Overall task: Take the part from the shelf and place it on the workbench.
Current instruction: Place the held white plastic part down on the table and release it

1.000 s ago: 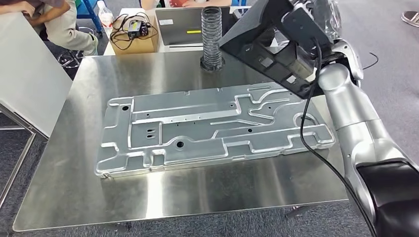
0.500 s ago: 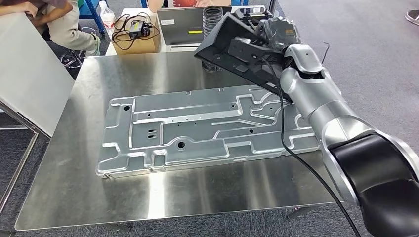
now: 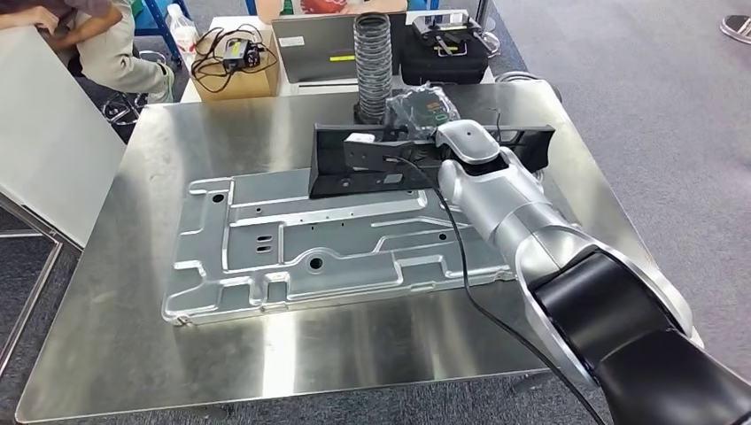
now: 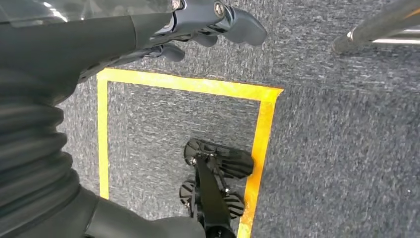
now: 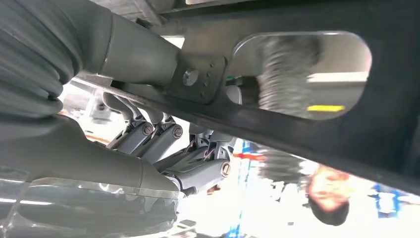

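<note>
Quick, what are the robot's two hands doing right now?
Left hand: holds nothing, fingers curled, above the floor.
Right hand: grips the black part over the workbench.

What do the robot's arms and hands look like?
The right arm is shiny silver and rounded, with a black upper cover and a black cable trailing along it. The right hand has a grey ribbed cover and dark metal fingers. The left hand looks the same.
</note>
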